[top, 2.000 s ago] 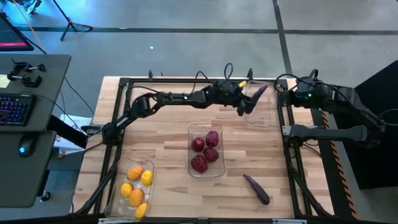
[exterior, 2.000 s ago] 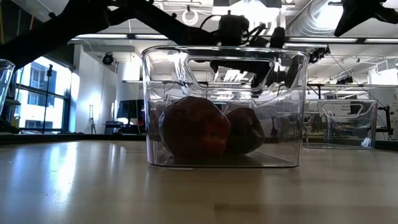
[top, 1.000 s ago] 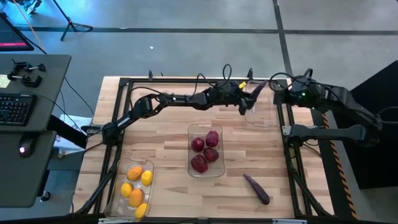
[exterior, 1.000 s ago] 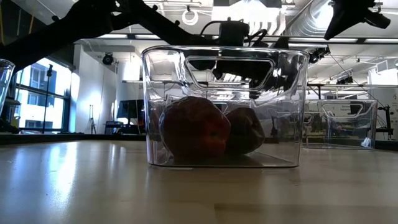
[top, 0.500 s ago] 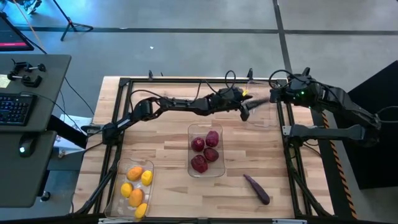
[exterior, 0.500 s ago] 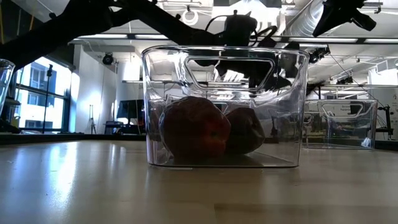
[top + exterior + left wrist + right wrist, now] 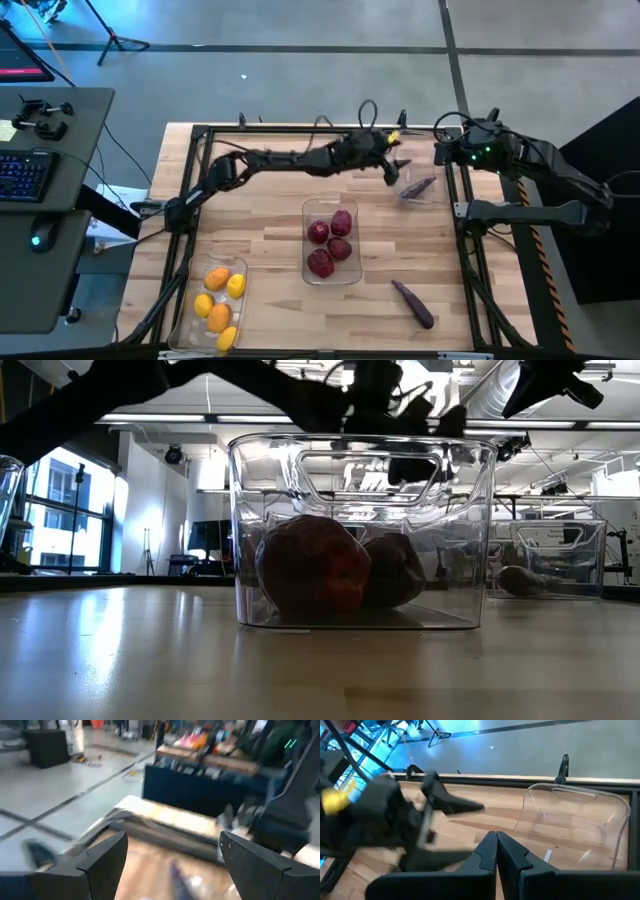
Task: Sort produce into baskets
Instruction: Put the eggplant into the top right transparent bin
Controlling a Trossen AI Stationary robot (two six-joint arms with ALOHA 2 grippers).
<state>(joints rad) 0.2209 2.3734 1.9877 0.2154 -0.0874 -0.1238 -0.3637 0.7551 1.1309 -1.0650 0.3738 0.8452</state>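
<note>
— Where is the eggplant (image 7: pixel 417 186) seen?
— Inside the far clear bin (image 7: pixel 424 196), just beside the left pincer (image 7: pixel 392 170), whose fingers are spread wide, empty.
— The right pincer (image 7: pixel 496 851)?
— Closed, held beside that bin.

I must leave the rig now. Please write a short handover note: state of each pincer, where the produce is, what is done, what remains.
Left pincer: open, empty, beside the far right bin.
Right pincer: shut, empty, waiting at the table's far right edge.
Done: one eggplant in the far right bin; four red fruits in the middle bin; yellow and orange fruits in the near left bin.
Left: one eggplant on the table, near right.
</note>
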